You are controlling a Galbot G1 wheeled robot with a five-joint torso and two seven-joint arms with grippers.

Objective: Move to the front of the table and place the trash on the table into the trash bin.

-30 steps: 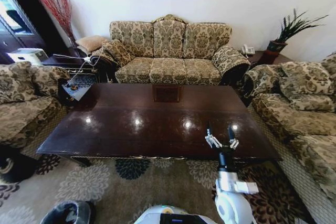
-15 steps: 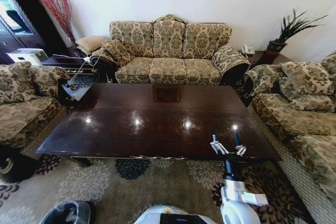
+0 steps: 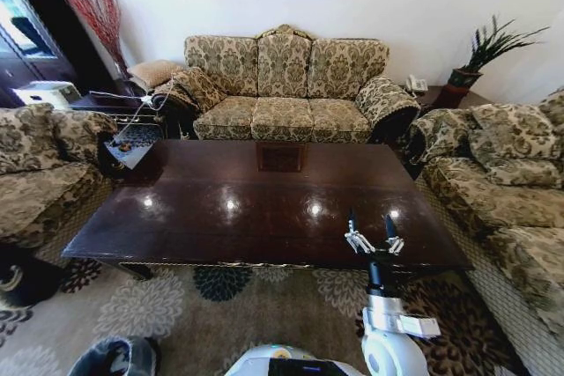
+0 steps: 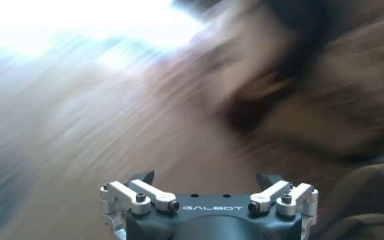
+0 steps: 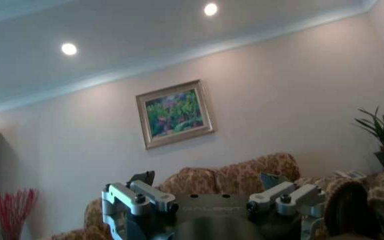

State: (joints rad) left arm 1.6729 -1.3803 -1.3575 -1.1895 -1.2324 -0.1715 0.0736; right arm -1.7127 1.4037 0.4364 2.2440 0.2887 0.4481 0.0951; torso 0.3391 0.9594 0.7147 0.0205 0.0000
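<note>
The dark glossy table stretches across the head view in front of me, its top showing just light reflections. The trash is out of view. At the bottom left corner sits the trash bin, round and black with a whitish liner, on the rug beside my base. My right gripper stands upright and open over the table's near right edge, holding nothing. In the right wrist view the right gripper points at the far wall with its fingers apart. The left gripper is open against a blurred brown background.
Patterned sofas ring the table: one behind it, one at the left, one at the right. A potted plant stands on a side table at the back right. A flowered rug lies between me and the table.
My right gripper swung a little to the right and lower, then came back left and up. The table and room have stayed put.
</note>
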